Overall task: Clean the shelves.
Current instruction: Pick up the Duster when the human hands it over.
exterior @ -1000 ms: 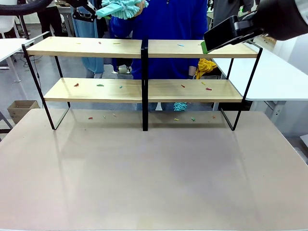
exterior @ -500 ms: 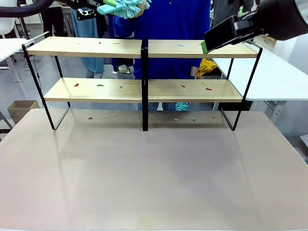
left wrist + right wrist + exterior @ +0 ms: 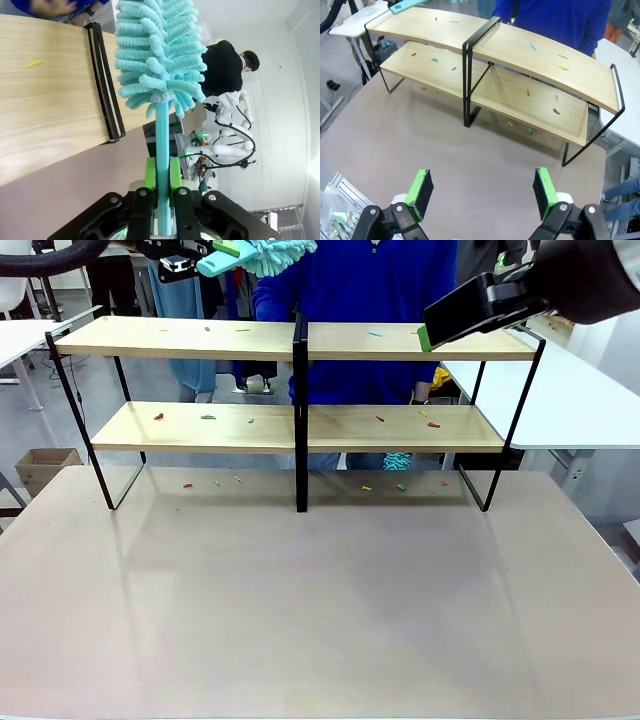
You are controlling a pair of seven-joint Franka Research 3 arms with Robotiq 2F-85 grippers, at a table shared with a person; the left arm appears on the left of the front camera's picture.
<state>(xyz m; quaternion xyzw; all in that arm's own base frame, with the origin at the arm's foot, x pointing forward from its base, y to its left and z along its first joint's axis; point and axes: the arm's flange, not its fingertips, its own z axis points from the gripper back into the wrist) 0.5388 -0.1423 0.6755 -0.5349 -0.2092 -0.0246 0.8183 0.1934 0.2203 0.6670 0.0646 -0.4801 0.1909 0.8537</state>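
Barely started, judging by the mess. Standing across the far half of the tabletop [image 3: 320,620]: the shelves [image 3: 150,338], two tiers of light boards in a thin black frame, with a person in blue [image 3: 345,300] just behind. Nothing swept off yet, as far as can be seen. On the top board, a few coloured scraps [image 3: 207,328] left of the centre post and at least one right of it. On the lower board, more of the same, on both sides of the post. Under the rack, on the tabletop itself, another scatter of bits [image 3: 366,488].

Gripping the teal duster [image 3: 157,55] with the left gripper [image 3: 161,175], jaws clamped on the thin handle, fluffy head up above the top board just left of the centre post and apparently clear of the wood. Poised high at the right, the right gripper [image 3: 482,192], jaws wide apart and empty, looking down over tabletop and rack.

Left to do, by this reckoning: every board, top and bottom, plus the strip beneath.

As for containers: a cardboard box [image 3: 45,468] on the floor off the left corner, contents not to be made out.
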